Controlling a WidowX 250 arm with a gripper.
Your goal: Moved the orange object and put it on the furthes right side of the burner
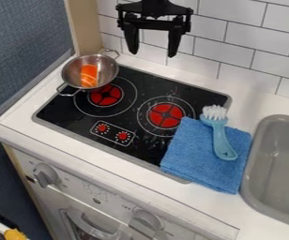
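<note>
The hand [153, 54] hangs at the top of the view, in front of the tiled wall [235, 51] beyond the desk's back edge, its two fingers spread wide with tiles showing between them. Outward from it, the black stove [131, 119] is set into the white desk [97, 145], with two red burners: the left one [105, 94] and the right one [166, 115]. A metal pot [109, 70] with two loop handles stands toward the desk's back left corner, partly over the stove, and its wall rings the orange object [88, 75]. Toward the desk's front edge, a folded blue cloth [194, 152] lies over the stove's front right part and reaches close to the grey sink [255, 157]. A light blue brush [221, 140] lies on the cloth, its handle toward the desk's front edge and its white bristles toward the back, by the stove's right edge; together they crowd that side. The orange object rests inside the pot: small, bright orange, rounded at the top, with paler streaks toward its lower end. Its underside is hidden, and what it is I cannot tell. The cloth hides part of the stove's trim, the arm is cut off by the top of the view, and the sink by the right side. Something yellow [14, 235] at the bottom left is cut off, too little showing to name.
</note>
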